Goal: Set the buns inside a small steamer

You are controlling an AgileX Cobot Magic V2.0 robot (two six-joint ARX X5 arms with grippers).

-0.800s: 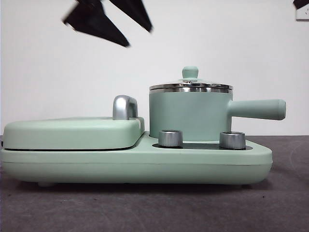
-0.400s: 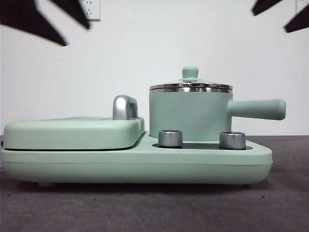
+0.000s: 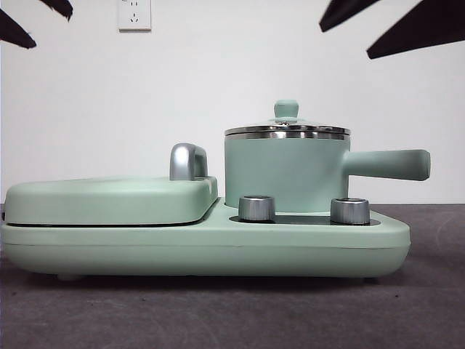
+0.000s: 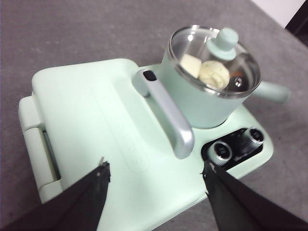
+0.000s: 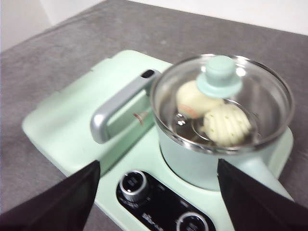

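The small steamer (image 3: 287, 173) stands on the right of the mint-green cooker base with its glass lid (image 3: 286, 131) on. Through the lid, both buns lie inside: the smooth one (image 5: 191, 100) and the twisted, ridged one (image 5: 226, 124). They also show in the left wrist view, smooth (image 4: 191, 64) and twisted (image 4: 215, 73). My left gripper (image 4: 155, 166) is open and empty, high above the flat griddle, and shows at the front view's top left corner (image 3: 52, 30). My right gripper (image 5: 159, 162) is open and empty, high above the steamer, and shows at the top right (image 3: 344, 43).
The flat hinged griddle (image 3: 109, 200) with its chrome handle (image 3: 187, 161) is shut on the left of the base. Two steel knobs (image 3: 256, 208) sit on the base's front panel. The steamer's side handle (image 3: 389, 164) sticks out to the right. Grey tabletop (image 3: 232, 313) lies around.
The gripper over the griddle has drawn back to the top left corner. The other gripper has come further into the picture at the top right. The steamer has not moved.
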